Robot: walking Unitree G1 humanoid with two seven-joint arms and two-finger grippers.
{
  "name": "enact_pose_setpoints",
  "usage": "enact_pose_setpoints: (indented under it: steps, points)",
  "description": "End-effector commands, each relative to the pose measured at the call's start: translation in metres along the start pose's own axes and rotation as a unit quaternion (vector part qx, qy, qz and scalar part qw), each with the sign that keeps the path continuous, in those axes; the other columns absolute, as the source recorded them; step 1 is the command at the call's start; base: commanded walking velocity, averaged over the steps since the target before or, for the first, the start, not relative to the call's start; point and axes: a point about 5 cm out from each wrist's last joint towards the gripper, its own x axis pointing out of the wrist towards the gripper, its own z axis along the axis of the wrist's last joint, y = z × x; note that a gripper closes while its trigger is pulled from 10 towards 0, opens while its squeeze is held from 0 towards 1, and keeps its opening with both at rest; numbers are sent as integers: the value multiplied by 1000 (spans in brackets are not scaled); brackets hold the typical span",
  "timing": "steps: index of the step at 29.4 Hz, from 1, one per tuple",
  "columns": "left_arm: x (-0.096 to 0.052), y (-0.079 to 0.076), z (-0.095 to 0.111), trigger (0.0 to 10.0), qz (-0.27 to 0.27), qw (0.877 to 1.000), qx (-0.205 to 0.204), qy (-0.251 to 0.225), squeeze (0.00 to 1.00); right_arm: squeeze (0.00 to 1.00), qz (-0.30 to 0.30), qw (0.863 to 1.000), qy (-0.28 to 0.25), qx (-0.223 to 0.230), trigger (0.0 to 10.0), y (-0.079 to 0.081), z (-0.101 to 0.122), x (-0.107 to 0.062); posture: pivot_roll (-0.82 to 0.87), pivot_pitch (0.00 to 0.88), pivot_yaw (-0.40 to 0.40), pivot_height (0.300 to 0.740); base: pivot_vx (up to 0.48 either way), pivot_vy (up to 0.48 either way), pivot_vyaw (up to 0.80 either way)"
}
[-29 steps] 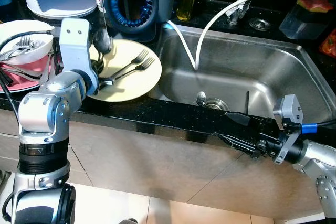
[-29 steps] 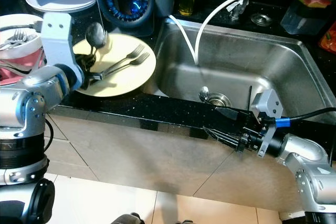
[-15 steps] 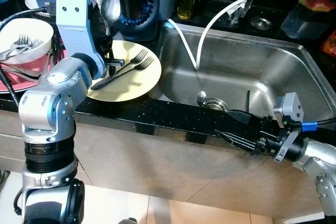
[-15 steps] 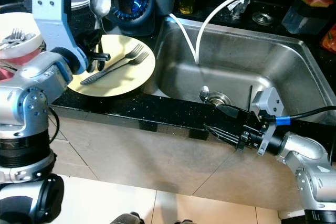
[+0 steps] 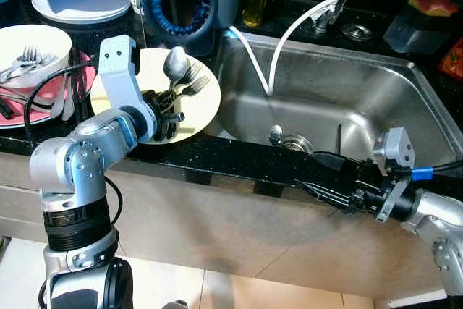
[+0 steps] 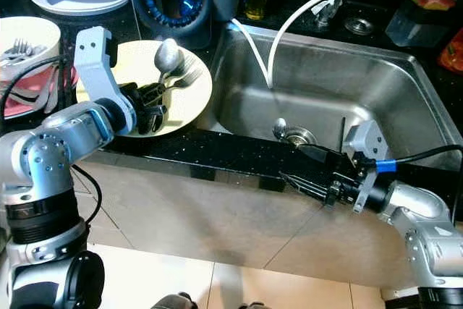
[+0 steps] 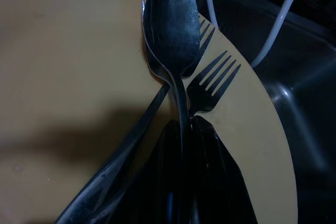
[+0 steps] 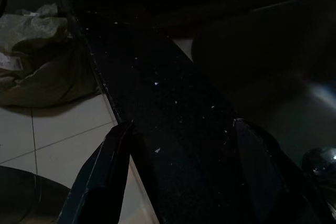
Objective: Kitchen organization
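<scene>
— Gripping anything, the left gripper [image 7: 181, 145]?
— Yes, clamped on the spoon [image 5: 173, 64], bowl raised above the yellow plate [image 5: 199, 117] and forks [image 7: 212, 85].
— Right gripper [image 5: 322, 175]?
— Fingers apart, over the counter edge [image 5: 239, 161].

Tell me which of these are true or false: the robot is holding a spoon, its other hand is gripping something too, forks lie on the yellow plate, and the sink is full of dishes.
1. The left hand holds a spoon. True: its fingers are shut on the handle, over the yellow plate.
2. The right hand grips something too. False: its fingers are spread apart with nothing between them, at the counter's front edge.
3. Forks lie on the yellow plate. True.
4. The sink is full of dishes. False: no dishes lie in it; a white hose hangs into it.
</scene>
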Motion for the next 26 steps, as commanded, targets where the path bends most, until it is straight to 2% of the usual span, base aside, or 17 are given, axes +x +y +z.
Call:
enact_pose_setpoints:
  steps: [1,4,5,6,7,10,11,12,13,14,18,19,20,21,22,23,26]
  points:
    - [0,10,-14,3765,27,999,1,37,1000,0,-3,1000,15,4,10000,-1,-6,-3,90,111,-80,740,0,0,0]
    - [-1,11,-14,3686,32,999,-1,39,1000,0,-3,1000,15,3,10000,-1,-6,-3,90,109,-79,740,0,0,0]
    - [-1,11,-12,3451,34,999,4,35,349,0,-2,1000,15,3,10000,-1,-6,-3,89,109,-80,740,0,0,0]
    - [-1,11,-12,3451,34,999,4,35,349,0,-2,1000,15,3,10000,-1,-6,-3,89,109,-80,740,0,0,0]
    - [-1,11,-11,3412,35,999,7,33,0,0,-2,1000,15,2,10000,-1,-6,-3,89,109,-80,740,0,0,0]
    - [-1,11,-9,3647,39,999,13,32,0,0,-2,1000,16,2,10000,-1,-5,-2,89,109,-82,740,0,0,0]
    - [-1,12,-9,4275,44,998,13,31,620,0,-2,1000,16,1,10000,-1,-6,-2,89,109,-82,740,0,0,0]
    - [-2,12,-7,4941,49,998,14,26,1000,0,-2,1000,17,1,10000,-2,-6,-2,91,113,-84,740,0,0,0]
    - [-3,13,-6,5608,52,998,17,24,1000,0,-2,1000,17,1,10000,-1,-6,-2,91,113,-84,740,0,0,0]
    - [-4,14,-3,10000,61,998,19,14,1000,0,-2,1000,18,1,10000,-1,-6,-2,91,114,-85,740,0,0,0]
    - [-6,15,4,10000,77,997,29,-3,1000,0,-1,1000,19,1,10000,-1,-7,-2,93,118,-86,740,0,0,0]
    - [-8,15,12,10000,85,995,49,-15,1000,0,-1,1000,20,2,10000,-1,-7,-2,94,119,-85,740,0,0,0]
    - [-8,15,12,10000,85,995,49,-15,1000,0,-1,1000,20,2,10000,-1,-7,-2,94,119,-85,740,0,0,0]
    - [-9,15,16,10000,90,994,58,-21,812,0,-1,1000,19,2,10000,-1,-7,-2,95,119,-86,740,0,0,0]
    - [-10,15,19,10000,92,993,64,-25,812,0,-1,1000,19,2,10000,-1,-7,-2,95,119,-86,740,0,0,0]
    - [-11,14,20,10000,93,993,64,-25,0,0,-1,1000,19,2,10000,-1,-7,-1,97,121,-86,740,0,0,0]
    - [-10,14,19,10000,93,993,61,-22,0,0,-1,1000,19,2,10000,-1,-7,-1,97,121,-86,740,0,0,0]
